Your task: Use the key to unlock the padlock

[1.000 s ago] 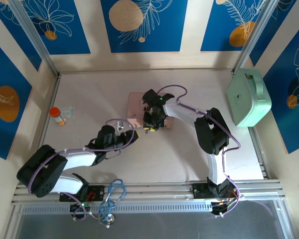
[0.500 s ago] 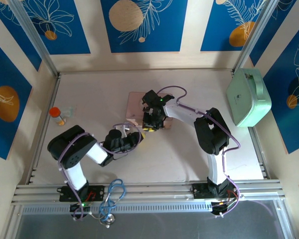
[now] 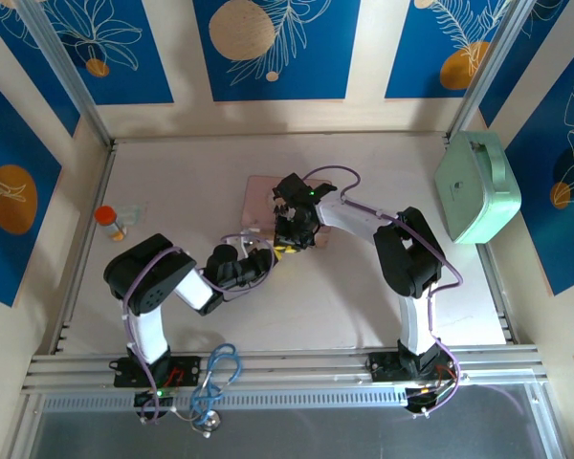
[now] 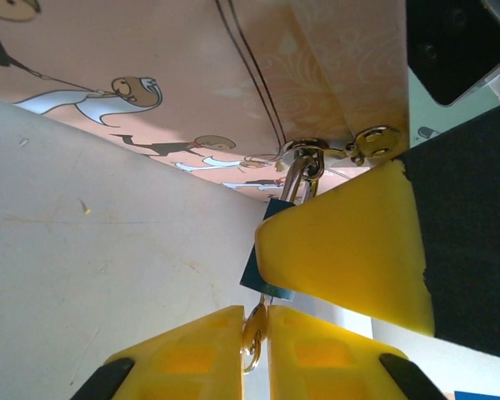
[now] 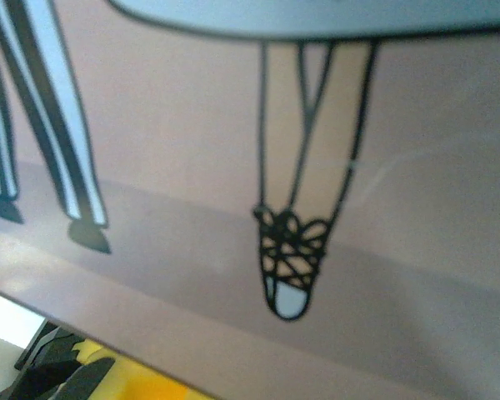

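1. Padlock (image 4: 254, 271): it hangs from the hasp (image 4: 350, 150) on the pink tin (image 4: 150, 83), just right of centre in the left wrist view. Its silver shackle is through the loop and its blue body points down toward the table (image 4: 83, 275).
2. Risk, slip: the left hand (image 4: 254, 312) is pinched almost flat on the key (image 4: 252, 350), with little metal between its pads. A turn could let the key spin in the grip and not in the lock.
3. Risk, seating: the junction of key and lock is hidden, so I cannot tell whether the blade is fully in. A twist on a half-seated key would likely jam or pop it out.
4. Risk, swing: the lock hangs loose on the hasp and could rotate with the key unless braced.
5. Risk, crowding: both hands work nearly touching, so a wrist roll may knock fingers together or shove the tin.
6. Right hand (image 3: 289, 239): one yellow finger (image 4: 342, 250) lies against the blue body. Its partner is hidden, so whether it clamps is unclear.
7. Pose: in the top view the left arm is folded at lower left, forearm running right toward frame centre. The right arm reaches up-left from lower right over the tin's near edge.
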`<action>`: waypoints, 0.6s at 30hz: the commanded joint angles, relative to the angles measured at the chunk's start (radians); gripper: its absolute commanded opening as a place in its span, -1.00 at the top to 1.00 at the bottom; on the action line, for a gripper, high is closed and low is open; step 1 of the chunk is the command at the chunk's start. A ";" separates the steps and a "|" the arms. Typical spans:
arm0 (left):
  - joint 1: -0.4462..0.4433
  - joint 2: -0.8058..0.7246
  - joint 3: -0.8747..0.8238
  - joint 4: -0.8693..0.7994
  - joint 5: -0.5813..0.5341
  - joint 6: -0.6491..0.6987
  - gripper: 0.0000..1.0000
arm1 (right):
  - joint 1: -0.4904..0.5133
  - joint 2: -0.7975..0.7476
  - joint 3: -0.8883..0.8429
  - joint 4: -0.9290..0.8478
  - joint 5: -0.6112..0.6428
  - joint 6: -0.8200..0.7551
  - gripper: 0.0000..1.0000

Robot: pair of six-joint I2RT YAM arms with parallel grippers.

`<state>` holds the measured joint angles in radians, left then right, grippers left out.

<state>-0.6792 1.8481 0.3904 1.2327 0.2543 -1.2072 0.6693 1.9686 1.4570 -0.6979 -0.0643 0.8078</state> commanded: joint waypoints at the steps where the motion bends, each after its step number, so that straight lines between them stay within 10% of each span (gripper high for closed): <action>1: 0.001 0.002 0.025 0.054 -0.004 -0.011 0.82 | 0.004 0.006 -0.036 -0.053 -0.118 0.039 0.80; 9: 0.008 0.017 0.037 0.102 -0.015 -0.098 1.00 | 0.004 -0.038 -0.088 0.044 -0.097 0.087 0.24; 13: 0.011 0.018 0.038 0.126 -0.015 -0.132 1.00 | -0.004 -0.173 -0.246 0.258 -0.041 0.137 -0.20; 18: 0.019 0.041 0.035 0.165 -0.004 -0.170 1.00 | -0.024 -0.341 -0.522 0.633 0.005 0.232 -0.28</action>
<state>-0.6781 1.8629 0.4038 1.2915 0.2764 -1.3399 0.6518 1.6924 1.0412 -0.2878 -0.0525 0.9596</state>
